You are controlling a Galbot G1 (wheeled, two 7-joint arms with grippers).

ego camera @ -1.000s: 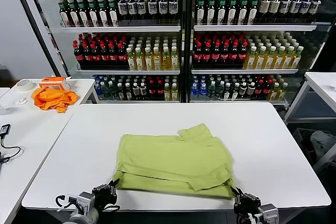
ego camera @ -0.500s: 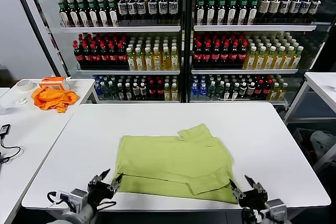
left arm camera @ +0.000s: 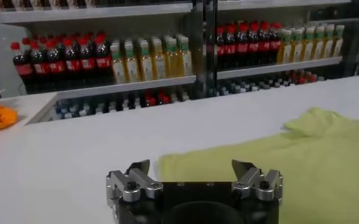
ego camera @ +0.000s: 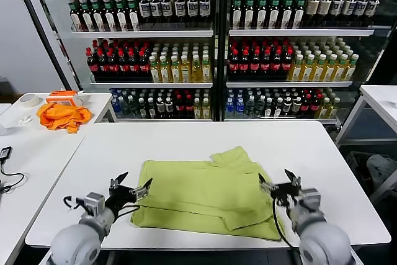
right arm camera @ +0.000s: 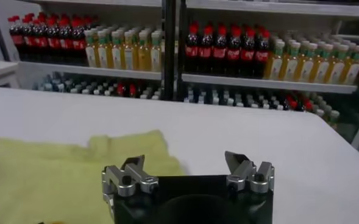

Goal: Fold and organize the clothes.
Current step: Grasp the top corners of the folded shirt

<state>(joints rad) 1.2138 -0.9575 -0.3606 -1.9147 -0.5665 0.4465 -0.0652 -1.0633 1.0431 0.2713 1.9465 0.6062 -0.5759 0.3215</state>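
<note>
While the lime T-shirt (ego camera: 208, 190) lies half-folded on the tabletop (ego camera: 322, 166), left claw (ego camera: 129, 188) and right claw (ego camera: 280, 185) (both spread, empty) flank it, seemingly poised for another fold.

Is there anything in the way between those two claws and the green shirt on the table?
Nothing visible. The left gripper and right gripper are both open at the side edges of the lime T-shirt, with only bare white table around it.
</note>
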